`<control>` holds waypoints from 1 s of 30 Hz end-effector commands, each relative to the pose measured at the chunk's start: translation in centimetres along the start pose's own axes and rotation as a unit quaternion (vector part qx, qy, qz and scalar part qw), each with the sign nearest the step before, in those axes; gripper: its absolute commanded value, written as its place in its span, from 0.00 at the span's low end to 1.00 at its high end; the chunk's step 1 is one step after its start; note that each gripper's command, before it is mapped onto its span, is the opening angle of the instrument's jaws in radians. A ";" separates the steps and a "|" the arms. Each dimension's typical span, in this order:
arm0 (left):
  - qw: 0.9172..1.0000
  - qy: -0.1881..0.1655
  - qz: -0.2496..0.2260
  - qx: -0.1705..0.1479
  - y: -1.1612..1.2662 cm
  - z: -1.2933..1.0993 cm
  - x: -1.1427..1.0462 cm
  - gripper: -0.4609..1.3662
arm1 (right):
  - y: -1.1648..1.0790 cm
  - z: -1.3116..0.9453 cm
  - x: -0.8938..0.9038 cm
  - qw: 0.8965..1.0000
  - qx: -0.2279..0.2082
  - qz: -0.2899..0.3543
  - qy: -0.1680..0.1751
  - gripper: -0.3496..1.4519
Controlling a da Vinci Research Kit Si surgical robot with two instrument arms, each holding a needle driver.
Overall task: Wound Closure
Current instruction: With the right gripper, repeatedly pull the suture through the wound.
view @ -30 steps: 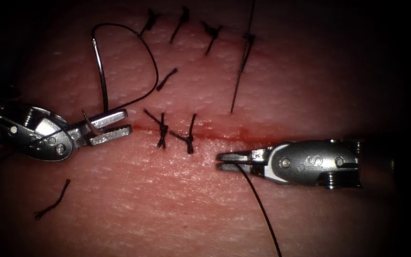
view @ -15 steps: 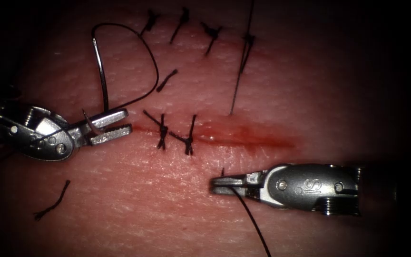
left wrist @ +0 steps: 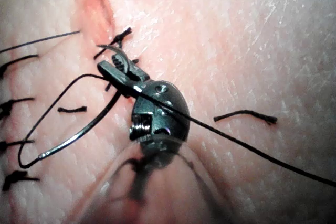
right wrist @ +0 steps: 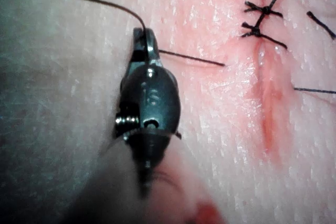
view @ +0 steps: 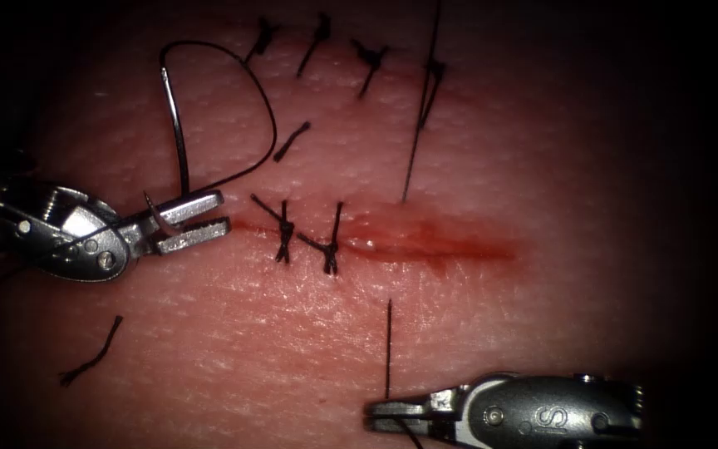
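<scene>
The cut (view: 425,241) runs across the tissue (view: 542,150), with two knotted stitches (view: 282,229) at its left part and red fluid (view: 459,247) in the unstitched right part. At the cut's left end my left tool (view: 201,218) holds the curved needle (view: 178,133) near its pointed end; the needle stands clear of the tissue, its thread (view: 247,75) looping off the blunt end. In the left wrist view the needle (left wrist: 79,134) crosses those jaws (left wrist: 116,68). My right tool (view: 386,413), below the cut, is shut on a taut thread (view: 389,349) that enters the tissue and comes out above the cut (view: 413,150).
An older row of stitches (view: 319,35) lies along the far part of the tissue. Loose cut ends of thread rest at the lower left (view: 93,353) and above the two stitches (view: 291,139). In the right wrist view the thread (right wrist: 191,58) runs from the jaws (right wrist: 145,38) toward the stitches (right wrist: 262,20).
My right tool has moved from beside the cut down toward the lower edge, pulling thread out of the tissue below the cut. The left tool and needle have stayed still.
</scene>
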 end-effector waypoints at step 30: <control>1.000 0.001 0.000 -0.004 0.00 0.00 0.00 0.06 | -0.93 0.12 0.51 1.000 0.008 -0.014 0.016 0.55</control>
